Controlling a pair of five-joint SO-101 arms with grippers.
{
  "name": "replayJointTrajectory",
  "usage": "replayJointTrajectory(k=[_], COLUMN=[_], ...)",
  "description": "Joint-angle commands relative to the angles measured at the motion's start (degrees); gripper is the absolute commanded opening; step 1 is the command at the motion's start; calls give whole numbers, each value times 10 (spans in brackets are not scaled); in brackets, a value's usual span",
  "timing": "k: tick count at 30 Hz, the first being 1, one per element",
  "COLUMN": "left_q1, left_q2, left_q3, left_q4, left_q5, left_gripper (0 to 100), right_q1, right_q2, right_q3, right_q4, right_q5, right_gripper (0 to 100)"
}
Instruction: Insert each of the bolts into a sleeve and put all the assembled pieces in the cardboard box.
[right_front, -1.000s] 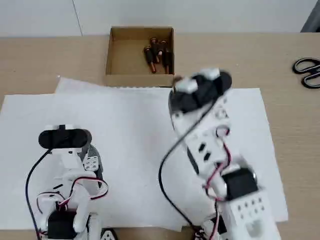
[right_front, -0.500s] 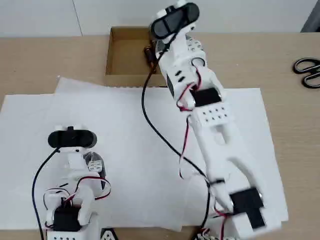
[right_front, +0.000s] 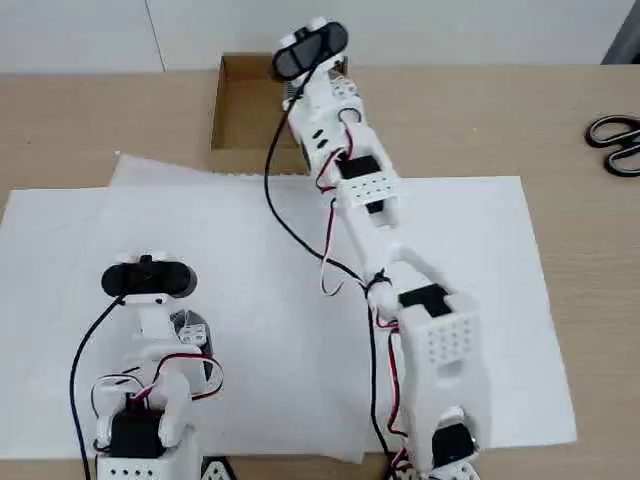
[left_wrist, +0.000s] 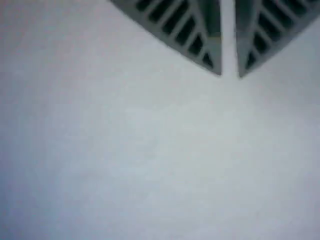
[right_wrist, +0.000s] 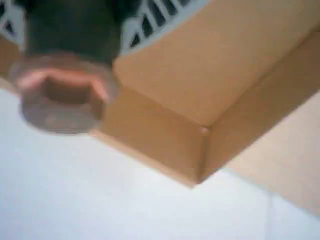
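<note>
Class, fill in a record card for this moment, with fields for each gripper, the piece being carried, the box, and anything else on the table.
Left gripper: shut, holding nothing, over the white paper sheet
Right gripper: shut on a dark sleeve with a copper-coloured bolt end
Piece position: in the gripper, at the open brown cardboard box, not yet released
Elsewhere: black-handled scissors on the wooden table, right of the paper
</note>
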Motion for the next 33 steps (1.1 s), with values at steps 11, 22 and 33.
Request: replayJointTrajectory(k=[11,22,33], left_q1=[-1,-1,-2], left_q2=[-4,-4,-4], left_q3=[-1,-1,-1], left_q4=[-15,-15,-13], left_q5=[0,0,33], left_gripper=[6,6,7], right_q1=[-40,-42,-48], right_q2=[106,108,37], right_q3=[-126,-126,-168], right_q4=[28,103,115], right_q5=[6,5,6], right_gripper=[9,183,9])
